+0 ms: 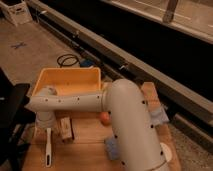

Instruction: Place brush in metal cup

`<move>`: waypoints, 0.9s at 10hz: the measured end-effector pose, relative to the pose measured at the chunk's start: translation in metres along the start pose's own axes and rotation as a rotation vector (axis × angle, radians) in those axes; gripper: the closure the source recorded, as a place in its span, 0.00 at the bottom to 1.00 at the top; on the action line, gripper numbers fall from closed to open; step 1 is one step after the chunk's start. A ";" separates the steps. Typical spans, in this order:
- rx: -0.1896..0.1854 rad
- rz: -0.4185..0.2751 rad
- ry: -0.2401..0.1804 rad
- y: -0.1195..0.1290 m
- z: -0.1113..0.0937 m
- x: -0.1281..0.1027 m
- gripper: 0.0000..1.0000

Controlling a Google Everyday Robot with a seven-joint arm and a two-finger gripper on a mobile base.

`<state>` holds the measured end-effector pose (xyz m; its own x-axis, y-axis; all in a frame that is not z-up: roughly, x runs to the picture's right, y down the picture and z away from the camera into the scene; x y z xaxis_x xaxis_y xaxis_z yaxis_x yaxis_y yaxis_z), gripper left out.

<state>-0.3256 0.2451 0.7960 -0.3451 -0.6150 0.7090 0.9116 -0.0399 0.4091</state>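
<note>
A yellow bin (67, 80), an orange ball (104, 118) and a blue sponge (112, 148) sit on the wooden table (87, 139).

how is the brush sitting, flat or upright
Flat, it seems: the brush stretches along the wooden table, with the gripper right over its far end. Held or not, cannot tell.

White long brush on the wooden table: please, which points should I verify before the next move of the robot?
1. Long white brush lies flat on the wooden table, not lifted: ok.
2. Gripper is down at the brush's far end: ok.
3. Brush is held firmly: cannot tell.
4. Small brown box close beside the gripper leaves room to lift: cannot tell.
5. Dark grey metal cup is located: not ok, it does not show in this view.
</note>
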 end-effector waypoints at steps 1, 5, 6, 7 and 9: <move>-0.002 0.000 0.002 0.000 -0.001 0.000 0.52; -0.002 -0.001 -0.002 0.003 0.000 0.001 0.94; 0.005 -0.004 -0.010 0.001 0.008 0.003 0.99; 0.014 -0.004 -0.012 0.000 0.015 0.004 1.00; 0.014 -0.011 -0.009 -0.002 0.014 0.005 1.00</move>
<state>-0.3319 0.2535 0.8070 -0.3567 -0.6077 0.7095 0.9047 -0.0354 0.4245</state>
